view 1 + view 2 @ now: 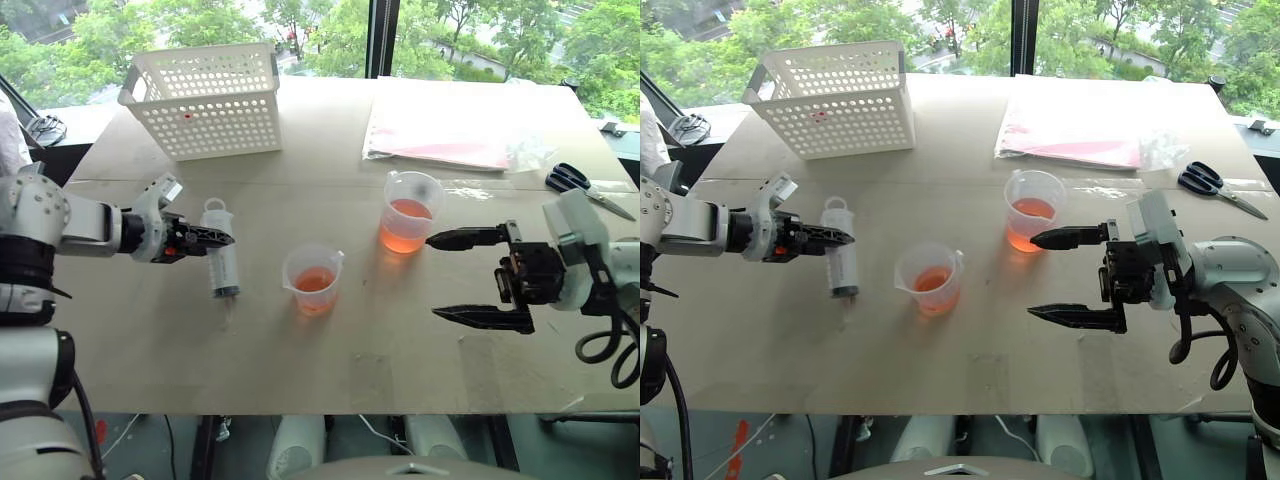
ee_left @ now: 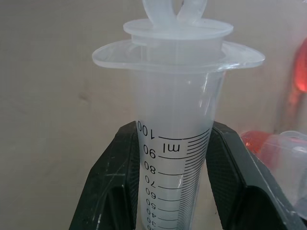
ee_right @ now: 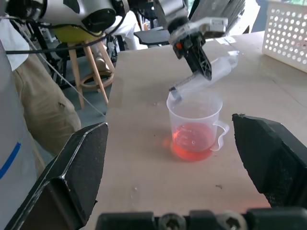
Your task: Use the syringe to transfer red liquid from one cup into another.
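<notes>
Black jaws of the left gripper [image 1: 215,238] pinch the syringe [image 1: 221,262] by its clear barrel, just below the flange; the left wrist view shows one finger [image 2: 108,184] on each side of the printed scale. That scale reads "ml" with 100, 90, 80, 70, 60 running down it. The syringe hangs over the left part of the pale board surface [image 1: 150,350], ring-shaped plunger top away from the robot, narrow tip toward it. Bare surface lies between it and the smaller cup with a pour spout [image 1: 314,279], which holds a shallow layer of red liquid [image 1: 315,279]. The taller beaker [image 1: 411,211] stands farther back and to the right, well apart from the small cup, with a deeper orange-red fill.

The right gripper [image 1: 465,278] hovers just right of that beaker, its jaws spread wide and holding nothing, upper fingertip close to the beaker's wall. Open surface lies beneath it toward the near edge.

At the far edge sit a white perforated plastic basket [image 1: 207,98], a flat clear bag with something red inside [image 1: 455,135], and black-handled scissors [image 1: 585,184] near the right edge.
</notes>
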Robot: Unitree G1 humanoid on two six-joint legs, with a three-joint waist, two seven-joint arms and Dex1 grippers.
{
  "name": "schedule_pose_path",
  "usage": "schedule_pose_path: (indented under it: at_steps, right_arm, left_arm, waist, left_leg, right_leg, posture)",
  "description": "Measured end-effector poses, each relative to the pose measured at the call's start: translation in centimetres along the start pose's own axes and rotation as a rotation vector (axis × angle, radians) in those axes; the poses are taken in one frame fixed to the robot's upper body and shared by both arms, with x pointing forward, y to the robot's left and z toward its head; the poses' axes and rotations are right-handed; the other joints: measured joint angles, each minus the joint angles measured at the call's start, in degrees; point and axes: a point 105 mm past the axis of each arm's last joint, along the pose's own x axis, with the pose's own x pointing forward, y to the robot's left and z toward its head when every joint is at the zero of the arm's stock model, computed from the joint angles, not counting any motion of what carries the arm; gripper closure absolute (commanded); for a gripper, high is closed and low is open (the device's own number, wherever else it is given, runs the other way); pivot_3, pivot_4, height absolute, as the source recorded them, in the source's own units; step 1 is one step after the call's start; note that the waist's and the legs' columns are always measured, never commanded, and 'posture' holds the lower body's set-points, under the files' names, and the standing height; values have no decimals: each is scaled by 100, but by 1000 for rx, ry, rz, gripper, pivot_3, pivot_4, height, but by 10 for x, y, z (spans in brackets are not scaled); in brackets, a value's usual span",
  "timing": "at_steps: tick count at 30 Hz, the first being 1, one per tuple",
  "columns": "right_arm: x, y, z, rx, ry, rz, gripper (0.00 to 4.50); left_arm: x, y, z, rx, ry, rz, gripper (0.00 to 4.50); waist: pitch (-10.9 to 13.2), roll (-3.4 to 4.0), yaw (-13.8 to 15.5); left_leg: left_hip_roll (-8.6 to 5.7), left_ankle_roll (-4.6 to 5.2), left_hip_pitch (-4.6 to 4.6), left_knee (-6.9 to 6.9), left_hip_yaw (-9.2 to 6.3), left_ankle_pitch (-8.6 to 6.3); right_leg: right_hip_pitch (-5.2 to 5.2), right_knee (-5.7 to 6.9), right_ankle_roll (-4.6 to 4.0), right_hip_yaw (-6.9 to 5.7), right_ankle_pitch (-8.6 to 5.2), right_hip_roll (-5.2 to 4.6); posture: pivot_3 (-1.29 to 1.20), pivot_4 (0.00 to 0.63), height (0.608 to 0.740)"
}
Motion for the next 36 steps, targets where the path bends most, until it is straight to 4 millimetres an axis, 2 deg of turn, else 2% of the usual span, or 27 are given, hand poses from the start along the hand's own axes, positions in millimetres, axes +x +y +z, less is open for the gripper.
schedule_pose_path:
  at_steps: [3,4,5,9,15,18,21,22,23,25,27,29,31,36]
  right_arm:
    - [2,4,13,-6,-70,-13,61]
    - [3,5,15,-5,-82,-14,0]
    - [3,6,17,-6,-88,-14,0]
    - [3,9,15,16,-78,-18,0]
    - [-4,9,9,42,-44,-50,0]
    - [-10,9,5,53,-35,-82,0]
    - [-16,5,4,15,-25,-140,0]
    - [-18,2,2,-5,-14,-162,0]
    - [-21,1,-2,-9,-3,-184,0]
    - [-29,-3,-11,8,19,-220,0]
    - [-39,-6,-20,23,49,-250,0]
    - [-56,-6,-31,46,98,-304,0]
    - [-73,-8,-43,73,134,-361,0]
    - [-104,1,-65,123,217,-434,0]
  left_arm:
    - [2,4,1,-5,14,11,3067]
    - [3,4,2,-7,15,8,2073]
    - [4,5,2,-8,18,9,1841]
    - [4,7,0,-14,28,10,61]
    - [-12,-8,1,-29,-27,-71,61]
    - [-34,-21,9,36,-149,-119,61]
    - [-57,-44,25,226,-392,-112,61]
    - [-64,-54,32,329,-540,-88,61]
    - [-68,-61,34,407,-647,-66,61]
    - [-69,-70,30,489,-731,-66,61]
    - [-69,-78,24,562,-790,-75,61]
    - [-68,-76,9,634,-838,-83,61]
    - [-65,-66,-7,653,-842,-67,61]
    - [-64,-35,-67,646,-706,-6,61]
  waist:
    - [0,0,-37]
    - [0,0,-40]
    - [0,0,-38]
    - [-1,-5,-26]
    - [0,-7,-36]
    - [0,-9,-32]
    - [-2,-9,-9]
    - [-3,-9,9]
    - [-6,-12,20]
    - [-8,-15,43]
    - [-8,-14,68]
    - [-12,-8,68]
    - [-12,-9,56]
    - [-13,-9,25]
  left_leg:
    - [0,1,4,0,-20,0]
    - [0,1,5,0,-21,0]
    - [0,1,5,1,-23,0]
    - [0,1,4,3,-27,0]
    - [13,1,1,5,-31,-1]
    - [16,1,2,6,-32,0]
    - [10,1,8,10,-31,0]
    - [8,0,13,9,-31,0]
    - [5,0,18,9,-28,0]
    - [2,0,18,10,-28,1]
    - [-2,0,20,10,-28,1]
    - [-2,0,24,3,-19,0]
    - [1,1,20,2,-19,0]
    - [6,3,26,3,-21,-1]
  right_leg:
    - [1,7,0,-2,0,0]
    - [1,10,-1,-2,0,0]
    - [1,12,-1,-3,0,0]
    - [2,14,-1,-5,0,-2]
    - [1,18,1,-7,0,-11]
    - [1,22,1,-10,-1,-19]
    - [8,28,1,-11,0,-35]
    - [13,26,1,-11,0,-41]
    - [18,25,0,-9,0,-70]
    - [19,25,-1,-12,1,-69]
    - [19,26,-1,-14,0,-55]
    - [20,18,-2,-5,-1,-50]
    - [20,7,-2,-5,0,-44]
    - [27,3,-18,-8,-11,-38]
  posture:
    - [0,150,740]
    - [0,150,740]
    - [0,150,740]
    - [0,150,740]
    - [0,150,740]
    - [0,150,740]
    - [0,150,740]
    - [0,150,740]
    - [0,150,740]
    - [0,150,740]
    - [0,150,740]
    - [0,150,740]
    - [0,150,740]
    - [0,150,740]
